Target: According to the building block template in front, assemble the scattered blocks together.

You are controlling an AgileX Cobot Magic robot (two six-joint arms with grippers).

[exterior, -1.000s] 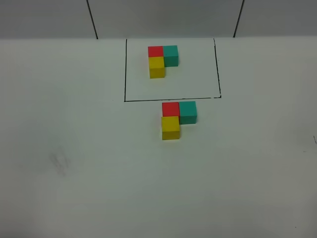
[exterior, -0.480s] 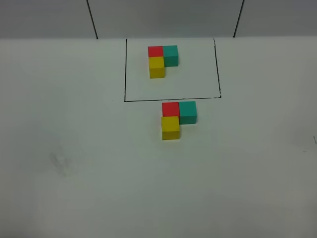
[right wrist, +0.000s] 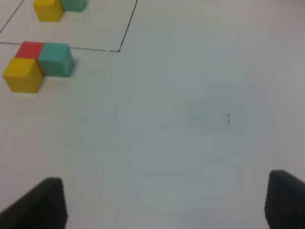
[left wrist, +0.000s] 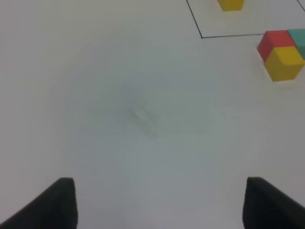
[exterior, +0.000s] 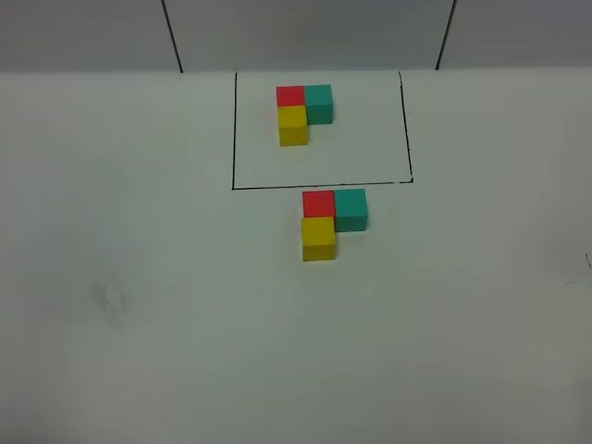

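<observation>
The building block template [exterior: 302,111] is a red, teal and yellow L of cubes inside a thin black outline [exterior: 319,185] at the back. Just in front of the outline, the red block [exterior: 318,203], teal block [exterior: 351,209] and yellow block [exterior: 318,238] sit touching in the same L. Neither gripper shows in the exterior high view. My left gripper [left wrist: 159,205] is open and empty, with those blocks [left wrist: 281,55] far ahead of it. My right gripper [right wrist: 164,202] is open and empty, with the blocks [right wrist: 35,64] far ahead of it.
The white table [exterior: 462,324] has a faint scuff [exterior: 111,303] at front left. A grey back wall with two black seams [exterior: 171,37] stands behind the template. A small dark mark [right wrist: 228,118] lies on the table on the right.
</observation>
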